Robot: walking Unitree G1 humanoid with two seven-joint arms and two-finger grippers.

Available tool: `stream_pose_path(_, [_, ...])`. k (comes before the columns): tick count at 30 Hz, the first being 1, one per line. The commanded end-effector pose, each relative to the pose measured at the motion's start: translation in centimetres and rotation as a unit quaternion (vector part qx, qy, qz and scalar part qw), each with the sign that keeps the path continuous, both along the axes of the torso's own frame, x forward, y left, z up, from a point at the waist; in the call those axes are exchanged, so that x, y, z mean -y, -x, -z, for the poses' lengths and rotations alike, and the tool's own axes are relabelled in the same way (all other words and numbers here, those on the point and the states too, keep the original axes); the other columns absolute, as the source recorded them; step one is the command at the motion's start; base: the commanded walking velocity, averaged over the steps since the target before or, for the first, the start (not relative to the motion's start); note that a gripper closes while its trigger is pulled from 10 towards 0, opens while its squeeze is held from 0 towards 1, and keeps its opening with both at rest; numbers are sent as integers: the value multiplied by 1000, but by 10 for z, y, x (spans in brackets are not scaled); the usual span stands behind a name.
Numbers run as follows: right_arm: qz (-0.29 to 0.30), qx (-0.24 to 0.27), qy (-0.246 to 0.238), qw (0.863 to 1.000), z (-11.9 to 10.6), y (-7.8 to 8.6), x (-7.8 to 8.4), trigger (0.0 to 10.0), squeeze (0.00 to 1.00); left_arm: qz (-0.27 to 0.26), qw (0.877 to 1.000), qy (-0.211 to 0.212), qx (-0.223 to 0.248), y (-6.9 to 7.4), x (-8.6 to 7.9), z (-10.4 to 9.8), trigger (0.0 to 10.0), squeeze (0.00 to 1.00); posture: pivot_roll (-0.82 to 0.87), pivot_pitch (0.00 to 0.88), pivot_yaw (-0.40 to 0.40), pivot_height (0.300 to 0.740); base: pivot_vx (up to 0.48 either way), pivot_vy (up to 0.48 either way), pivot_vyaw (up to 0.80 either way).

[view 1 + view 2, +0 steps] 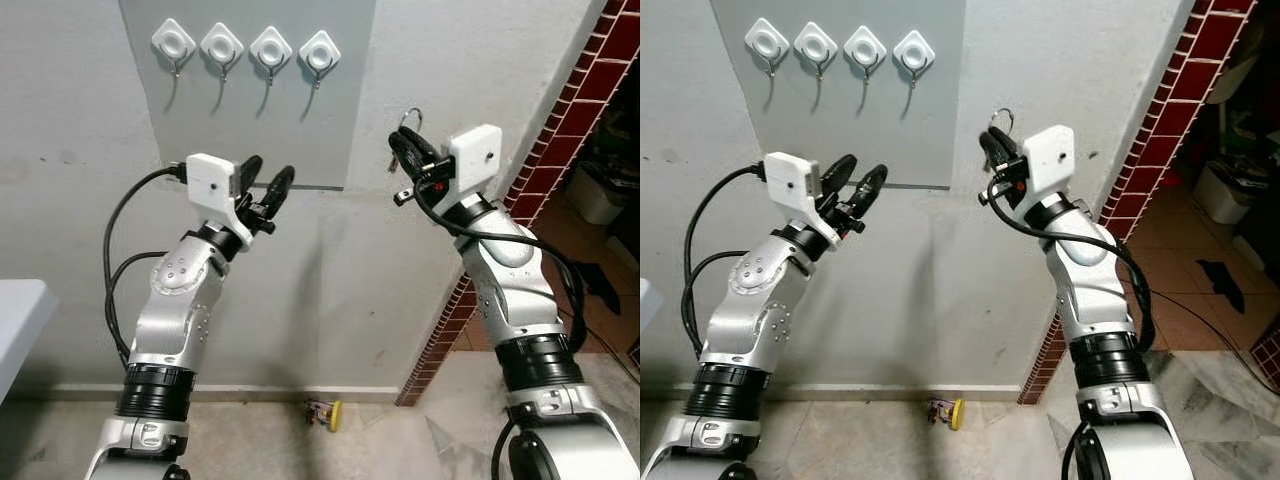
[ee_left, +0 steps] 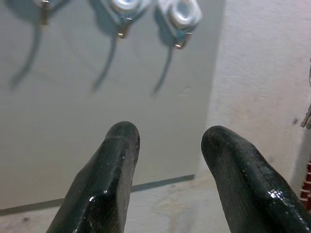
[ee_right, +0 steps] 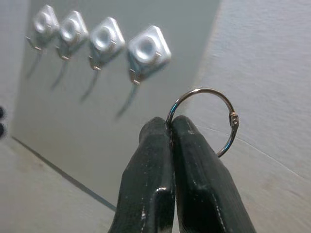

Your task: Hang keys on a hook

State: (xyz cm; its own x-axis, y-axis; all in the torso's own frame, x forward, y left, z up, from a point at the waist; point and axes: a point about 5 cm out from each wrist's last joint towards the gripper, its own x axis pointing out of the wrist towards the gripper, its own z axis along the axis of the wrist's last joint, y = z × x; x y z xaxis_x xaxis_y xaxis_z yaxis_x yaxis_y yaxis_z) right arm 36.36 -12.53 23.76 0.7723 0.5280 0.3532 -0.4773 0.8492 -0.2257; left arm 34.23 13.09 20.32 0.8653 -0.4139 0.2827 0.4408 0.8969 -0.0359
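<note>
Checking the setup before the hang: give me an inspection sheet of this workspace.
Surface: grey panel on a pale wall.
Job's things: four white hooks in a row on the panel, nothing hanging from them; key ring pinched in the right gripper, keys dangling below it.
Clutter: small yellow object on the floor by the skirting.
Grippers: left gripper open, raised below the hooks; right gripper shut on the ring, to the right of the panel, short of the hooks.
Cables: black cable looping off the left wrist; another along the right forearm.
Surroundings: red brick edge, tiled floor at right.
</note>
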Motion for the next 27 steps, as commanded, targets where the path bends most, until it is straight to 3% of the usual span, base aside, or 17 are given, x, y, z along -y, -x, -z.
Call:
stream_pose_path(1, [-21,13,-7,1000,-10,-2,-6,10000,0,3,1000,2,16,-1,3,-11,10000,0,-126,0,-48,724,0,0,0])
stream_pose_path(12, [-110,2,-8,994,-16,-4,-36,10000,0,6,1000,5,17,0,6,-13,10000,0,-126,1,-53,724,0,0,0])
stream_pose_path(27, [-131,-13,-9,991,-27,-19,-45,10000,0,13,1000,8,17,3,13,-15,10000,0,-115,19,-72,724,0,0,0])
